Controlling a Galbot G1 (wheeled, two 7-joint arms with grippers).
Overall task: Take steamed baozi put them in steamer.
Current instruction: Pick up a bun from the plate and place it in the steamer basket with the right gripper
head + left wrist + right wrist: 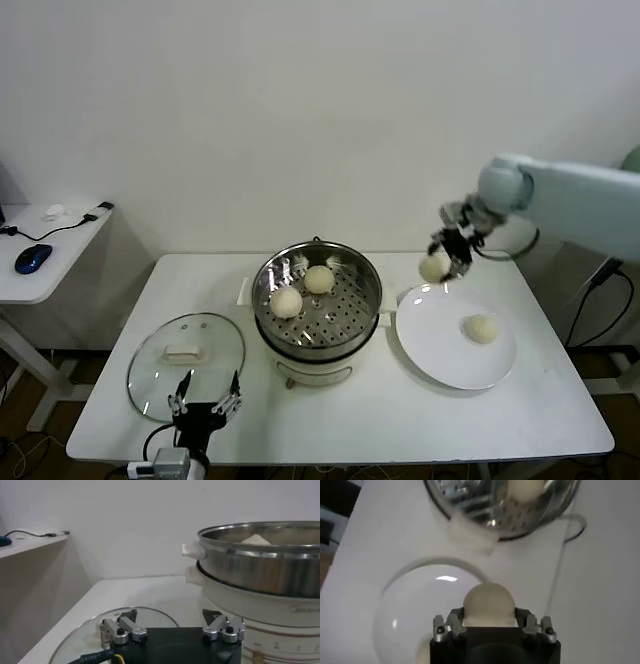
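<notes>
Your right end effector (447, 256) is closed around one steamed baozi (434, 267), holding it in the air above the far edge of the white plate (440, 360), between the plate and the steamer (317, 300). In the right wrist view the bun (488, 604) bulges out well past the fingers (454, 625), so the grip looks to sit on its back portion only; soft, smooth dough held that way could slip forward or squash if you swing quickly toward the pot. The steel rim of the steamer stands higher than the plate, so a low, flat path risks clipping the bun or the fingers on the near wall or the side handle (470, 534). Two buns already lie on the perforated tray, one toward the back (319, 279) and one nearer the left (286, 302); releasing over them could make the new one roll or stack, so you would do better to aim for the bare part of the tray on the right. One more bun (481, 328) waits on the plate. Your left end effector (206, 404) rests wide apart and idle at the near table (520, 420) edge, just beside the glass lid (186, 360), well clear of the carry.
</notes>
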